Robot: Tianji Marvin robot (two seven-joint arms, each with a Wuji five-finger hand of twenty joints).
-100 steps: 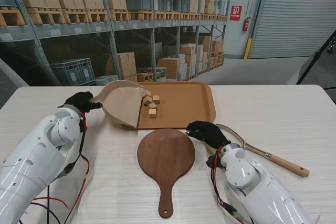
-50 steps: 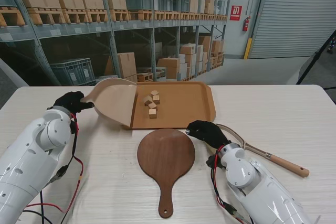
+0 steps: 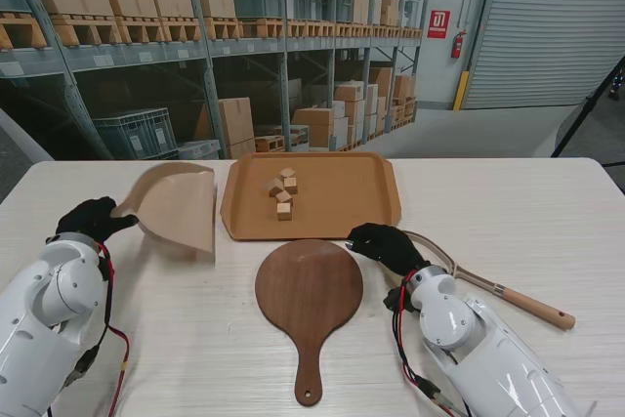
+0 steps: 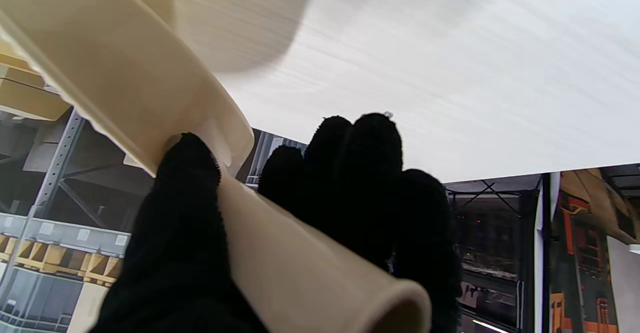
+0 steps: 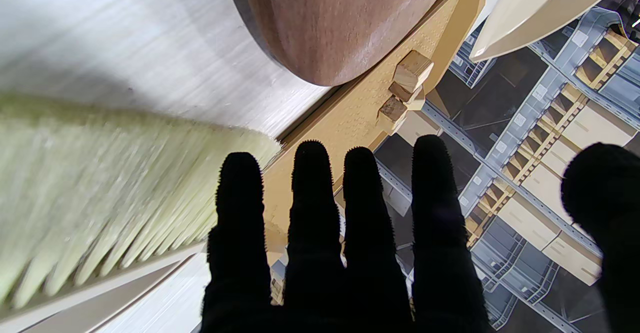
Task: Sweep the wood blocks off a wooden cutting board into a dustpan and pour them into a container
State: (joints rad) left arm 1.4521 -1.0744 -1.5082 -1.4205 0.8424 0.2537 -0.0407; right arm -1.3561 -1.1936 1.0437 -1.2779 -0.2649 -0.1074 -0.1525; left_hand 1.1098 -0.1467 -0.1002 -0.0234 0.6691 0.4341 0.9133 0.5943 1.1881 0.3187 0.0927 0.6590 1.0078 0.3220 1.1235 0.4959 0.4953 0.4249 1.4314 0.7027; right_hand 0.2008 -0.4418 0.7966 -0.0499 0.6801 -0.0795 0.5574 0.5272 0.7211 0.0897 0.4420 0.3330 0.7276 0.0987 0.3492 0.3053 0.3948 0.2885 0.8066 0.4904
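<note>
Broadly, a pale bench [image 3: 547,212] carries a tan tray [image 3: 361,192] holding a small cluster of wood blocks [image 3: 282,194]. Nearer to me lies a round wooden cutting board [image 3: 309,290], bare. Left of the tray, the left robot hand [image 3: 86,218] grips the handle of a beige dustpan [image 3: 176,204]. The right robot hand [image 3: 384,245] rests with fingers spread, holding nothing, beside a brush [image 3: 488,285].
</note>
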